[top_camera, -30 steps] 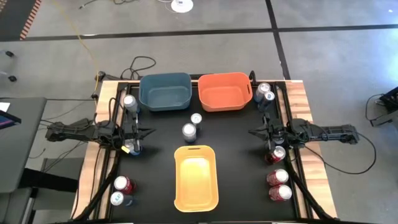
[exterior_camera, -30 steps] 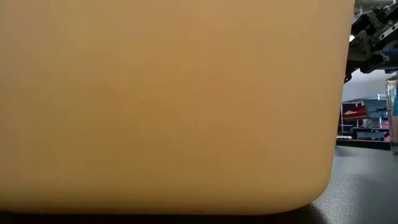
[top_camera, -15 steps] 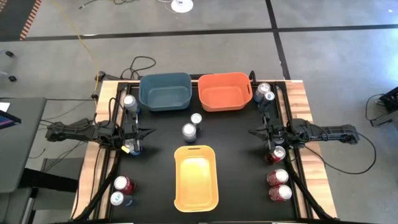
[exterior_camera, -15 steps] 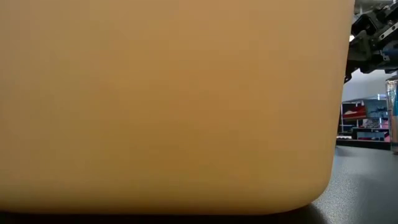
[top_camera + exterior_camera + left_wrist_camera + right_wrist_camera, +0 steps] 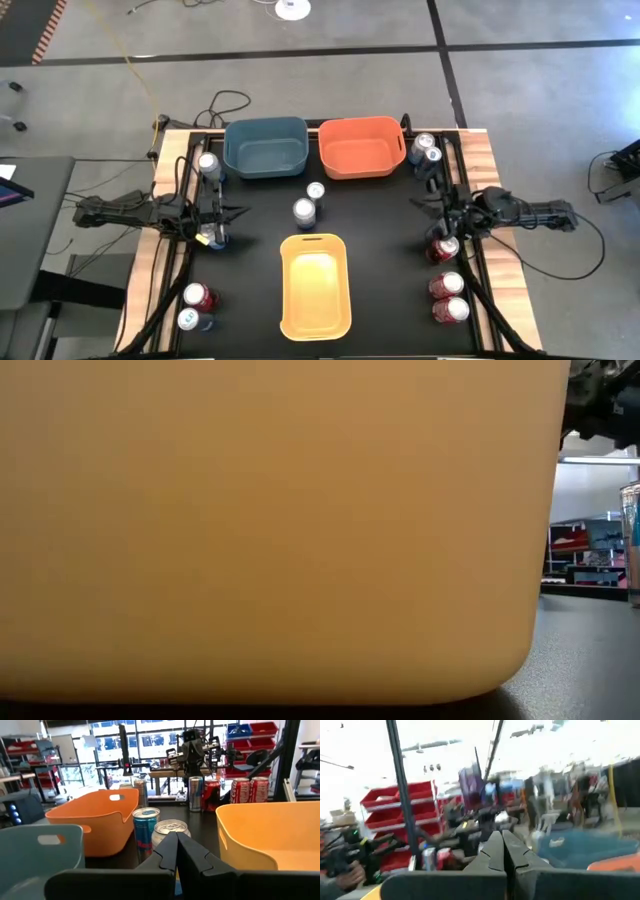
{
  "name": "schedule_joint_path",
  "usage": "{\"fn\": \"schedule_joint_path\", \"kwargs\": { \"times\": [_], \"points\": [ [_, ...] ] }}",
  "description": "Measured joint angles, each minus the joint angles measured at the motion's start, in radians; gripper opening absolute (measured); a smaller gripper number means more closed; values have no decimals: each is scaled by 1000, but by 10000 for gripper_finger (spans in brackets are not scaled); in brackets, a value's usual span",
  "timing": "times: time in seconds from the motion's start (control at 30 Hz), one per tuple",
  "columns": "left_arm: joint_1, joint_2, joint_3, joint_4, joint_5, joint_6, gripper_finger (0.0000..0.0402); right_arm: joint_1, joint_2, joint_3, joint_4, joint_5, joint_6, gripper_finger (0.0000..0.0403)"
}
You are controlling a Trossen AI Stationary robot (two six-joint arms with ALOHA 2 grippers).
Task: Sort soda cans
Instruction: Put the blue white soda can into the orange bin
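Soda cans stand upright on the black table. A blue can [image 5: 316, 191] and a silver can [image 5: 304, 211] are at the centre; in the left wrist view the same blue can [image 5: 145, 831] and silver can [image 5: 170, 831] stand just ahead of my fingers. Red cans [image 5: 446, 285] line the right side, two cans [image 5: 427, 151] stand far right, and others stand on the left [image 5: 198, 296]. My left gripper [image 5: 240, 211] [image 5: 176, 840] is shut and hovers left of the centre cans. My right gripper [image 5: 425, 205] [image 5: 502, 840] is shut, above the table's right side, touching nothing.
A blue bin [image 5: 265, 148] and an orange bin [image 5: 362, 147] sit at the far edge, and a yellow bin [image 5: 315, 285] sits near centre. Its wall [image 5: 280, 530] fills the low view. A silver can [image 5: 208, 165] and another can [image 5: 212, 237] flank the left arm.
The right gripper has risen and drawn back a little toward the table's right edge, tipping upward, and its wrist view now looks into the room above the table. It has stayed shut. The cans and the left arm have not moved.
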Motion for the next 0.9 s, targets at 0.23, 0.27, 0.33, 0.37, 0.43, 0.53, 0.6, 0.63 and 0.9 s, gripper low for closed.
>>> {"fn": "schedule_joint_path", "kwargs": {
  "times": [0.23, 0.27, 0.33, 0.37, 0.43, 0.53, 0.6, 0.63, 0.9],
  "points": [
    [0, 0, 0, 14, 0, 27, 0, -55, 20, 5, 173, 142, -25, 0],
    [0, 0, 0, 26, -1, 45, 0, -66, 29, 5, 206, 142, -24, 0],
    [0, 0, 0, 48, -2, 103, 0, -91, 51, 14, 260, 144, -27, 0],
    [0, 0, 0, 59, -2, 131, 0, -106, 62, 26, 268, 144, -28, 0],
    [0, 0, 0, 94, -16, 174, 0, -140, 86, 71, 254, 144, -28, 4],
    [0, 0, 0, 175, -65, 175, 4, -197, 141, 165, 141, 146, -30, 31],
    [0, 0, 0, 213, -81, 183, 15, -234, 196, 228, 33, 146, -29, 63],
    [0, 0, 0, 227, -92, 186, 24, -252, 228, 262, -8, 146, -32, 83],
    [0, 0, 0, 220, -163, 87, 125, -442, 469, 522, -268, 410, -22, 270]
  ]
}}
